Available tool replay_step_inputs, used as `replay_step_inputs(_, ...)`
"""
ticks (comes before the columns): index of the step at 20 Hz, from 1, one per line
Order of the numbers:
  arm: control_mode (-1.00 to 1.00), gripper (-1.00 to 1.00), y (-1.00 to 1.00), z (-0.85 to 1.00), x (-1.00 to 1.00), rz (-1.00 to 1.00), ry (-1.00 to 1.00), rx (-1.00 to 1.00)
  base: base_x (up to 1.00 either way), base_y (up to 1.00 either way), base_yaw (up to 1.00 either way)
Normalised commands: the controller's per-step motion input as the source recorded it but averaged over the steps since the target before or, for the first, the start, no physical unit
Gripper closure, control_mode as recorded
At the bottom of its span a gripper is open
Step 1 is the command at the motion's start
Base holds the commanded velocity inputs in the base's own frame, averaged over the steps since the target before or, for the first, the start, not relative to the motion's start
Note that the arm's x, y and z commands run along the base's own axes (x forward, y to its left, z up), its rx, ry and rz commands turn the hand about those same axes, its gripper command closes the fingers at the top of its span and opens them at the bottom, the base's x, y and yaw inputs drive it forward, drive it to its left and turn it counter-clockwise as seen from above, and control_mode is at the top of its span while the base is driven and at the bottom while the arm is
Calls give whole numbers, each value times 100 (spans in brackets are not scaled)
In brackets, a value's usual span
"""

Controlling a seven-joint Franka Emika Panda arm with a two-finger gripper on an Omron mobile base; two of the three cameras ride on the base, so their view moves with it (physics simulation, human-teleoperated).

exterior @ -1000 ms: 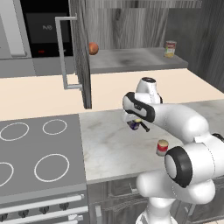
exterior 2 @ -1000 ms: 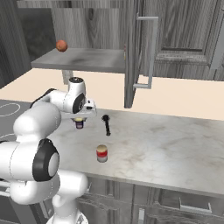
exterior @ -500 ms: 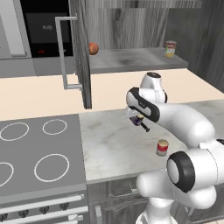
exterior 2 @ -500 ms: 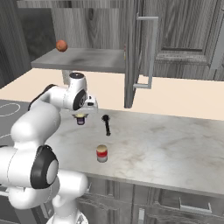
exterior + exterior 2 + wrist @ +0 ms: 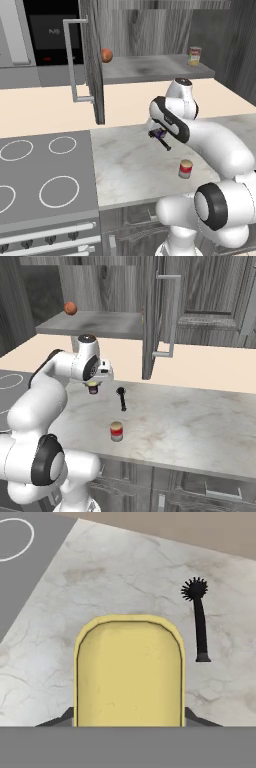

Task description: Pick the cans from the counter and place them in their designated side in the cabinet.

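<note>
My gripper (image 5: pixel 158 133) is shut on the dark blue can (image 5: pixel 93 388), which hangs a little above the marbled counter (image 5: pixel 130 165) near its back edge. In the hand view the can's yellow top (image 5: pixel 129 672) sits between the fingers and hides the tips. The red can (image 5: pixel 185 169) with a cream band stands upright near the counter's front edge, also seen as the red can (image 5: pixel 116 431) in the right base view. The cabinet shelf (image 5: pixel 150 67) lies above and behind, with its door (image 5: pixel 92 65) swung open.
A black long-handled utensil (image 5: pixel 121 398) lies on the counter beside the gripper. An orange ball (image 5: pixel 106 55) sits at the shelf's left end and another can (image 5: pixel 194 56) at its right end. The grey stovetop (image 5: pixel 40 175) borders the counter on the left.
The gripper has risen a little with the dark blue can in it. The red can and the utensil have not moved.
</note>
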Motion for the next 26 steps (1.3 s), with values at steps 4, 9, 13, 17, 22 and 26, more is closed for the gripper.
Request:
replay_step_inputs(4, -100, 100, -14, 23, -20, 0, -10, 0, 0, 0, 0)
replay_step_inputs(9, -100, 100, -14, 19, -23, 0, -7, 0, 0, 0, 0)
replay_step_inputs(13, -100, 100, -11, 17, -22, 0, -8, 0, 0, 0, 0)
replay_step_inputs(17, -100, 100, -5, 21, -14, -1, -7, 0, 0, 0, 0)
replay_step_inputs(22, -100, 100, -6, 28, -6, -4, -5, 0, 0, 0, 0)
replay_step_inputs(26, -100, 100, -6, 28, 0, -6, -5, 0, 0, 0, 0)
